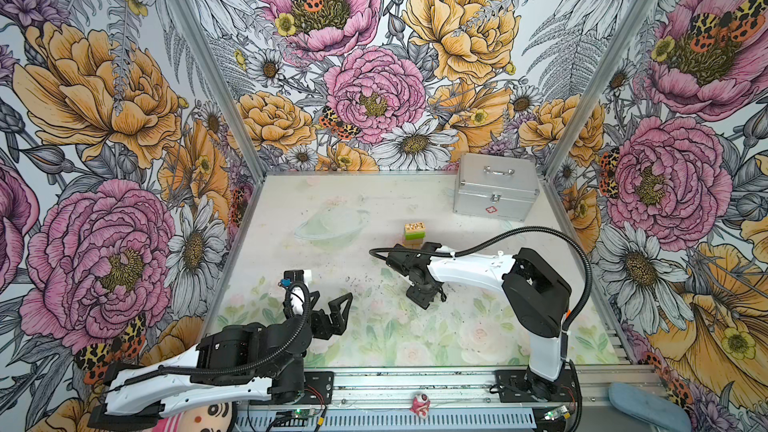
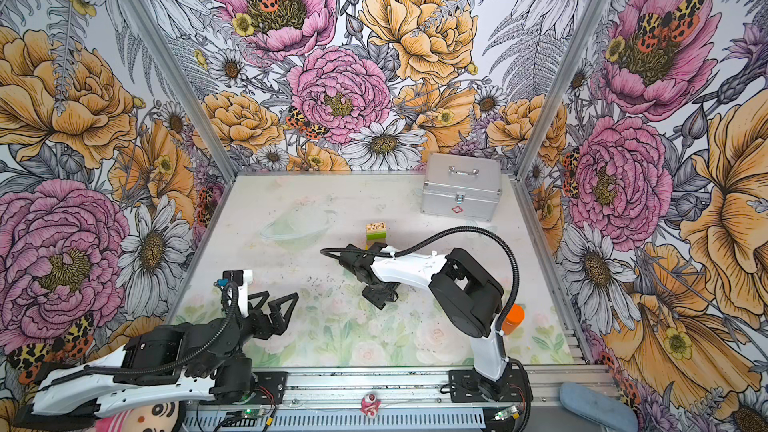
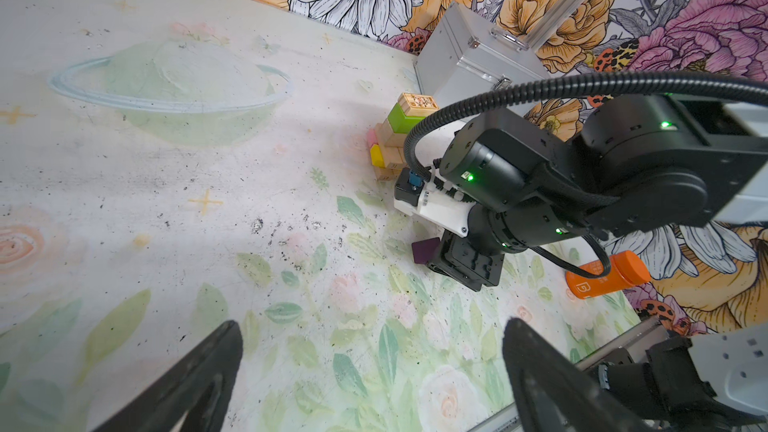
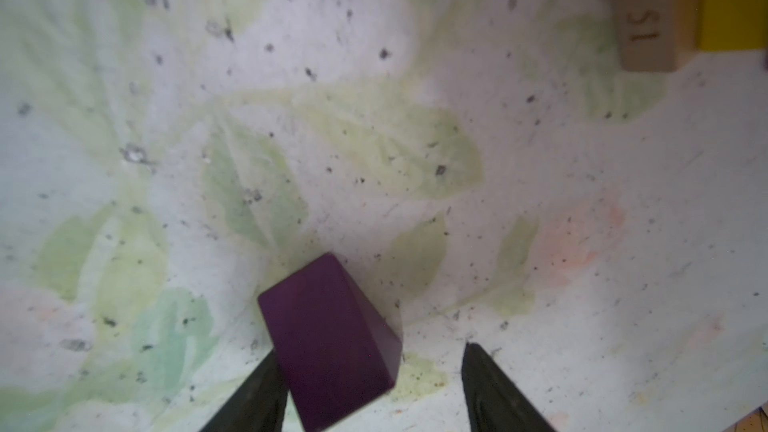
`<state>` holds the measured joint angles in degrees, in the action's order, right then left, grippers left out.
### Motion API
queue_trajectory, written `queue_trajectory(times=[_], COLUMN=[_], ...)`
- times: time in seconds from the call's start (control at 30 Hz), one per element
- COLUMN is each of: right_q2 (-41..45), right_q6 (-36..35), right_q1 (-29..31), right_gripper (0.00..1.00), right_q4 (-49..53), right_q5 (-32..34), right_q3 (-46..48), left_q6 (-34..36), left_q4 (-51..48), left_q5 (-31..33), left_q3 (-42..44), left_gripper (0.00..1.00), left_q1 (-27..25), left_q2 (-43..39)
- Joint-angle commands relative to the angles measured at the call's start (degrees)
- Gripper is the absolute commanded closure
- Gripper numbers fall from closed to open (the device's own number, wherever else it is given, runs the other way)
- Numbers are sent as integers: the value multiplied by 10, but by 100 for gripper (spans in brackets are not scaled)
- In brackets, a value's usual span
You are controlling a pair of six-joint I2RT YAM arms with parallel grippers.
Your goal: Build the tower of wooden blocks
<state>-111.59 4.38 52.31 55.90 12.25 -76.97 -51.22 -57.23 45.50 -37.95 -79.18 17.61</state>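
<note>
Left gripper hangs nearest, well apart from the tower on its near-left side; its jaws are spread wide and hold nothing. Right gripper is down at the table, just on the near side of the tower; its jaws stand open around the purple block, which lies on the table, near the tower but not touching it. One finger touches a side of the block; the other finger is apart from it; the block also sits turned a little against the line of the jaws.

The step in hand, as I judge it, is to grasp this block, probably the last piece for the top. To do it well, the gripper should first shift so that the block is centred between the fingers; if it closes as it is, the touching finger may push and turn the block. The fingers should press on two flat parallel faces, not on the sloped ones, or the block can slip out; the closing should be slow. The lift should go straight up, because the arm passes very close to the tower, whose top is a printed tan block on a green block. Behind the tower, to its right, stands the case; the bottle is well apart on the near right.
</note>
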Motion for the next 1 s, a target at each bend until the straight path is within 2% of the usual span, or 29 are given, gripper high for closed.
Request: queue_trajectory(times=[0.0,0.13,0.27,0.4,0.6,0.97], right_q2=[-16,-14,-5,4,21,110], right_q6=[-15,-11,-3,11,33,50], right_q1=[2,1,1,1,1,0], right_gripper=[37,54,60,61,71,72], right_q4=[-7,-10,-11,-11,-10,8], right_q5=[-9,-14,-25,-41,-47,-67], right_q3=[-18,-16,-13,-8,-9,-25], left_q6=[17,18,18,17,15,17], left_q4=[-6,-6,-6,-6,-5,-5], left_q5=[13,10,8,7,3,7], left_q3=[-15,-15,-14,-15,-16,-22], left_gripper=[1,1,1,1,1,1], left_q1=[8,13,15,17,17,17], left_q2=[-6,-6,-6,-4,3,8])
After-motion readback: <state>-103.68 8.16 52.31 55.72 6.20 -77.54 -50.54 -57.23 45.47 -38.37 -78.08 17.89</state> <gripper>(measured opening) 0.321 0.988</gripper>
